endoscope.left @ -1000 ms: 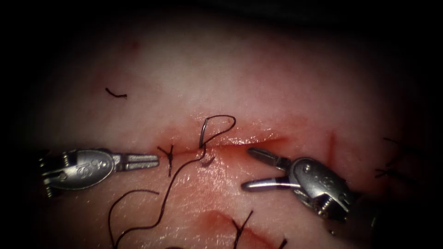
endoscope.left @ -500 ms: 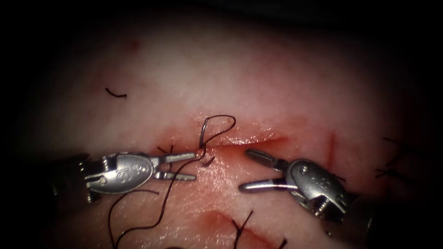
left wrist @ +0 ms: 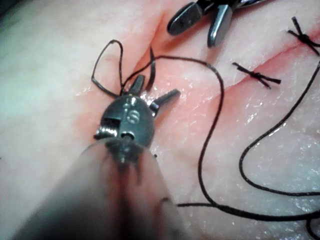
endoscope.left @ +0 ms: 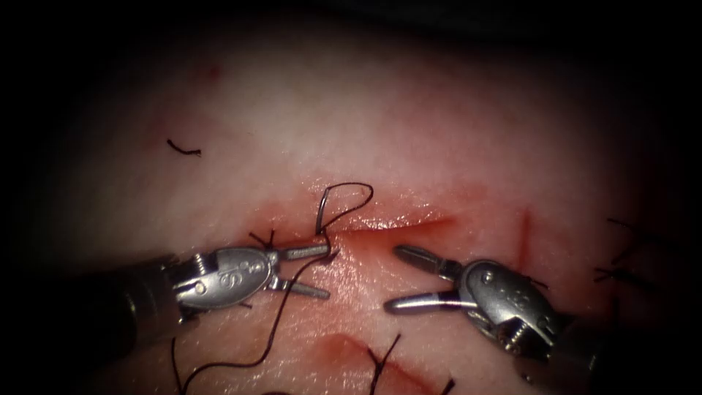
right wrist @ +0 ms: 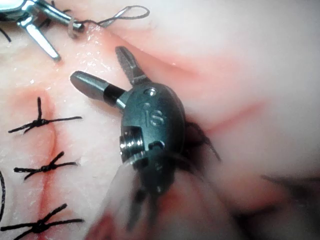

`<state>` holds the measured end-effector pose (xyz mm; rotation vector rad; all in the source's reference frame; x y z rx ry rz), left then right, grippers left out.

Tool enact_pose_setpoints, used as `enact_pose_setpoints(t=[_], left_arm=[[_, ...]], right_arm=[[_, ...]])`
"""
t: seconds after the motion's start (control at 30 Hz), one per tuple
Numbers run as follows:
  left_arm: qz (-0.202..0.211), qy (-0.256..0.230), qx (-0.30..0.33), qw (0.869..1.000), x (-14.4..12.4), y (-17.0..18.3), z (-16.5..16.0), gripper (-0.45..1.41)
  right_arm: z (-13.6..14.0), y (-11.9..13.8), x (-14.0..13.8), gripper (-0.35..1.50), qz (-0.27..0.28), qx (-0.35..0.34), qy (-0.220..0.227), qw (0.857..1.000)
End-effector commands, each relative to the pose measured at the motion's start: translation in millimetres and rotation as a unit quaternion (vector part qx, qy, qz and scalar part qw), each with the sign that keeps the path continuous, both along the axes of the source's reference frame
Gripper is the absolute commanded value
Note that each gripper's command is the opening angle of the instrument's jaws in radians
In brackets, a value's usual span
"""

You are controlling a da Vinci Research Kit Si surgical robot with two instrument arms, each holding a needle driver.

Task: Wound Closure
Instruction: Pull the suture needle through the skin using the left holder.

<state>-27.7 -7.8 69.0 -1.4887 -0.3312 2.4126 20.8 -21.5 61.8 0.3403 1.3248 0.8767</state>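
The curved needle stands in the tissue at the left part of the cut, its tail end up. Thread loops from the tail, then trails toward the lower left. My left tool is open, its upper jaw against the cut just below the needle; it holds nothing. In the left wrist view the left tool sits beside the thread loop. My right tool is open and empty, to the right of the needle and just below the cut. The right wrist view shows the right tool spread over the tissue.
A tied stitch sits at the cut's left end. A second red cut with stitches lies nearer the camera. A cut thread end lies at the upper left. Loose thread curls over the tissue beside the left tool.
The left tool has moved right to the needle and gone from shut to open. The right tool has shifted slightly right and down, still open. The needle has not moved.
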Motion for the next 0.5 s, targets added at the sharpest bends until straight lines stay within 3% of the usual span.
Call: enact_pose_setpoints(t=[0.03,0.33,0.37,0.4,0.43,0.47,0.5], left_arm=[[-0.003,-0.001,0.004,1.000,-0.6,0.4,0.7,0.22],[-0.008,-0.001,0.011,1.000,-1.6,0.9,1.3,0.14],[-0.010,0.000,0.014,1.000,-1.9,1.0,1.4,0.07],[-0.011,-0.001,0.020,1.000,-2.3,1.1,1.4,-0.13],[-0.011,-0.001,0.020,1.000,-2.3,1.1,1.4,-0.13],[-0.012,-0.004,0.029,1.000,-2.4,1.1,1.5,-0.38],[-0.012,-0.003,0.047,0.999,-2.4,1.1,1.5,-0.45]], right_arm=[[0.6,-0.2,0.8,1.14,-0.001,0.000,0.001,1.000],[0.7,-0.3,0.7,1.13,-0.001,-0.001,0.001,1.000],[0.7,-0.3,0.7,1.13,-0.001,-0.001,0.001,1.000],[0.7,-0.4,0.7,1.13,-0.001,-0.001,0.001,1.000],[0.7,-0.4,0.7,1.13,-0.001,-0.001,0.001,1.000],[0.6,-0.4,0.6,1.13,-0.002,-0.001,0.002,1.000],[0.6,-0.4,0.6,1.13,-0.002,-0.001,0.002,1.000]])
